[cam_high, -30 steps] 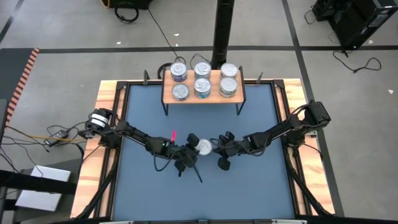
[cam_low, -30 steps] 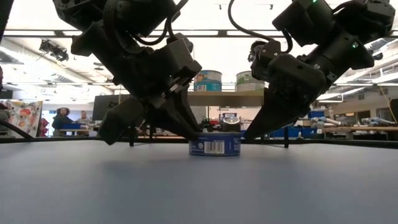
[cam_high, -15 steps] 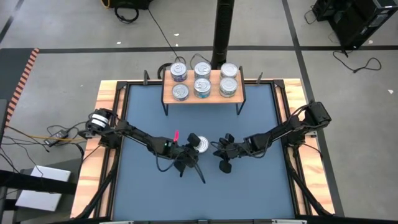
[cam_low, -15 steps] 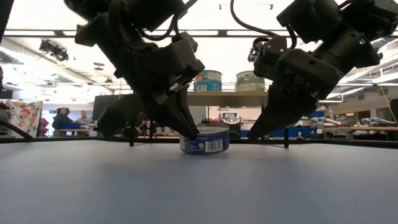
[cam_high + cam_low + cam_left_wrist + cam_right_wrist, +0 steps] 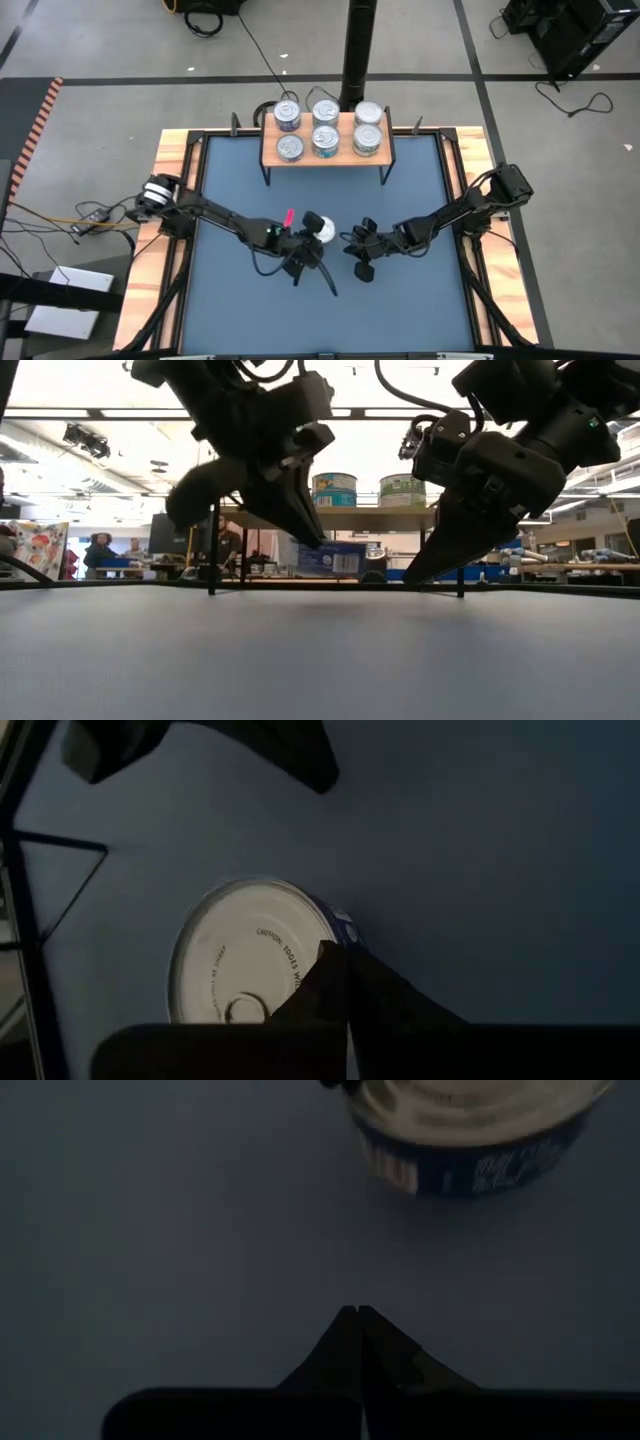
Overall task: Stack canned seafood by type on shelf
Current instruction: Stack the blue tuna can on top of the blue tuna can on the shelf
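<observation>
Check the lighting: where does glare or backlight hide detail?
Low view: bright ceiling lights behind turn the left gripper and right gripper into silhouettes. High view: the tin glares white on top. Left wrist view: dim, yet the lid's print reads. Right wrist view: dim, fingers black.

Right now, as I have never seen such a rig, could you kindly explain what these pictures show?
Two robot arms work over a blue mat. One camera looks straight down, one sits at table height, and one rides on each wrist. At the back, a small wooden shelf carries six tins. The left gripper is shut on the rim of a blue-labelled tin, which appears raised off the mat. The right gripper is shut, holds nothing and hangs just beside it.
</observation>
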Motion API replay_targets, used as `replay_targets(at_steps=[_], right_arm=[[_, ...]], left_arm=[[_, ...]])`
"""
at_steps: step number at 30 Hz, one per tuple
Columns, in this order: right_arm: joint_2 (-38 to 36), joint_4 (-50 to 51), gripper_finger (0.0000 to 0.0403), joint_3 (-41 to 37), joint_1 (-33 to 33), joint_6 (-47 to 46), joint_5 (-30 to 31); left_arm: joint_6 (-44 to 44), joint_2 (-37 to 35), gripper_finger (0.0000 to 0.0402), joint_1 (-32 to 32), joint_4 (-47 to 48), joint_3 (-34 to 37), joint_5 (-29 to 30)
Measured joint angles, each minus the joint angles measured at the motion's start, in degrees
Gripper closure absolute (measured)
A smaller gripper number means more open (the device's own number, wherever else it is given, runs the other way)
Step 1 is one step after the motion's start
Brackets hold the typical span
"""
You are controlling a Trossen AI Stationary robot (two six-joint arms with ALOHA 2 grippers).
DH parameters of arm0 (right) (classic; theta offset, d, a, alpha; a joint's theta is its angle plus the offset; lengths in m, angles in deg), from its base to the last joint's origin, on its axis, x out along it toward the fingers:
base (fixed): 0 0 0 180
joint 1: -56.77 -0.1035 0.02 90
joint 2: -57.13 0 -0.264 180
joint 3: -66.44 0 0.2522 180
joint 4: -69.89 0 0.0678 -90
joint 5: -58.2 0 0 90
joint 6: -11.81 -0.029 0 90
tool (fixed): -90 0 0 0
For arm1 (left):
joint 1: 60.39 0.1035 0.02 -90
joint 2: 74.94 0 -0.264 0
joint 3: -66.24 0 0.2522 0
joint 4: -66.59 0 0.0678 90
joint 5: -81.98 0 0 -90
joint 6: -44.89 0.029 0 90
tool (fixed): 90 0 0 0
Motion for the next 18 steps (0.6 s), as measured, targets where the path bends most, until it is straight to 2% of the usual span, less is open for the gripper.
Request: replay_targets(at_steps=[18], right_arm=[[0.0,0.0,0.0402,0.0,-0.32,0.04,0.03]], left_arm=[[-6.63,-18.23,0.0401,1.0,12.75,0.11,3.94]])
